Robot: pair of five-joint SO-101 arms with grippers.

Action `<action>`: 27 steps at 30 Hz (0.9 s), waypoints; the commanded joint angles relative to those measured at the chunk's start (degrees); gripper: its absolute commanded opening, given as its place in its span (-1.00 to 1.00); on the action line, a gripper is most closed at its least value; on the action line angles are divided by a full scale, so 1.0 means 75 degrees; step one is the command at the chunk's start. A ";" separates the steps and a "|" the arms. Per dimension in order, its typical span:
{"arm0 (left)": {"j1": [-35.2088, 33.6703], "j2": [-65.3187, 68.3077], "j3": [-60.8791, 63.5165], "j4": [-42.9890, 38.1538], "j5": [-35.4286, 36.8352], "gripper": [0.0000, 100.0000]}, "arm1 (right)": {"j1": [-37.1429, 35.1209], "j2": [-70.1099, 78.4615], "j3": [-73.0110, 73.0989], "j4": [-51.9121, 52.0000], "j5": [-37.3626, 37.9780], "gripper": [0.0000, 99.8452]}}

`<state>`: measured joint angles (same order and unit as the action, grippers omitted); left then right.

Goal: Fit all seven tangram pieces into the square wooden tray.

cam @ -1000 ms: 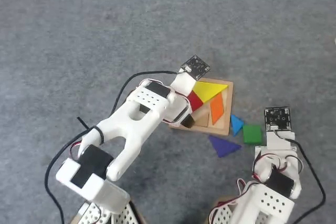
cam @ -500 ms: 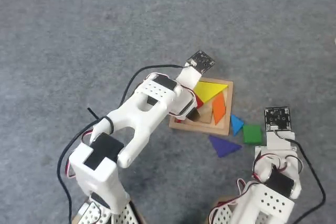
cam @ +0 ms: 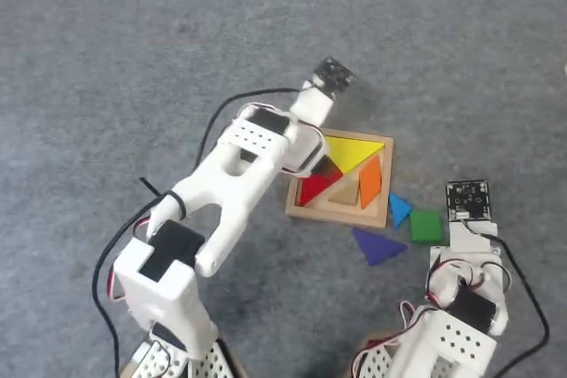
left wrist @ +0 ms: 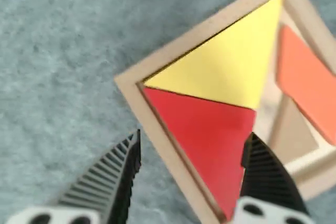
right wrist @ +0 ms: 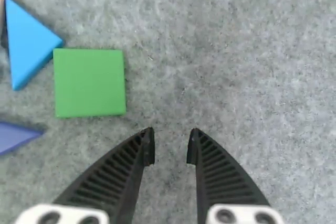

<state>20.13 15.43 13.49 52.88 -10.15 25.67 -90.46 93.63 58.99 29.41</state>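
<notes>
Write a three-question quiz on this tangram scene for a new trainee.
1. True or false: the left gripper is open.
2. Which colour is the triangle that touches the yellow triangle inside the wooden tray? A. red B. green C. purple
3. Fill in: ___ loose pieces lie on the carpet outside the tray.
Key: 1 true; 2 A; 3 three.

From above, the left arm (cam: pixel 239 174) covers the wooden tray's (cam: pixel 337 216) far-left corner plus some red triangle (cam: pixel 312 190). The orange parallelogram (left wrist: pixel 310 85) and purple triangle (right wrist: pixel 13 135) run off their wrist views' edges.
</notes>
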 commanded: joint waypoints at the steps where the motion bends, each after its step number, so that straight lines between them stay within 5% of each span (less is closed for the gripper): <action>1: 0.0527 -0.0270 -0.0217 0.0621 -0.0059 -0.41 | -0.0064 -0.0111 -0.0035 0.0018 0.0094 -0.78; 7: 0.1747 -0.0469 -0.0053 0.0973 -0.0023 -0.41 | -0.0064 -0.0111 -0.0035 0.0018 0.0094 -0.78; 21: 0.1641 0.1418 -0.1155 0.0903 -0.0316 -0.46 | -0.0299 -0.0111 -0.0023 0.0029 0.0094 -0.78; 27: 0.1676 0.1418 -0.1143 0.1172 -0.0891 -0.64 | -0.0334 -0.0111 -0.0023 0.0018 0.0094 -0.78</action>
<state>32.44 25.80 5.76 59.12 -14.55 23.82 -90.46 93.63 58.99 29.41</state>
